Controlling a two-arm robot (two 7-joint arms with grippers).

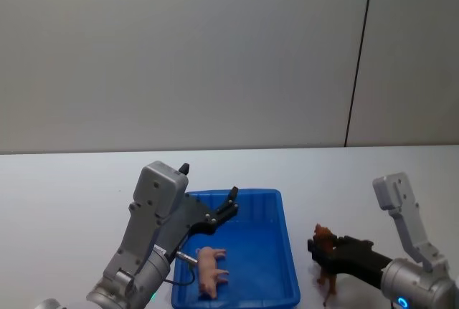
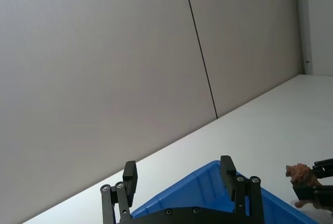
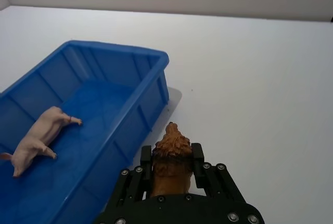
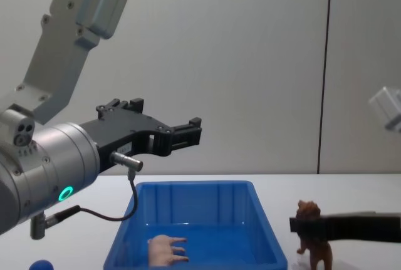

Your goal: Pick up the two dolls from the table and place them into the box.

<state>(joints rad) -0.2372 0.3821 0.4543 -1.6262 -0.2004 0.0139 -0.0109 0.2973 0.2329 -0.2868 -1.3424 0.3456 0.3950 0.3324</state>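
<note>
Left gripper (image 4: 193,133), on the arm that looms largest in the chest view: fingers spread and empty, held in the air above the left long wall of the blue plastic bin (image 3: 119,47). This posture suits a claw with nothing left to carry on that side. The pink pig figurine (image 1: 210,269) lies on its side on the bin floor, toward the near left corner, so one half of the task reads as complete.

Right gripper (image 3: 172,156): clenched on the reddish-brown lion figurine (image 3: 169,140), pinching the maned neck from both sides with the head upright and the fingers just below the face. The lion sits outside the bin, just beside its right long wall near the near right corner. Whether its feet touch the table (image 1: 64,180) cannot be told. The neck grip leaves the figure steeply tilted, head up, before a carry over the rim.

A small blue ball (image 4: 41,265) rests by the table's near edge, left of the bin. The tabletop is plain white and matte. Behind it stands a grey wall (image 1: 179,51) with one dark vertical seam.
</note>
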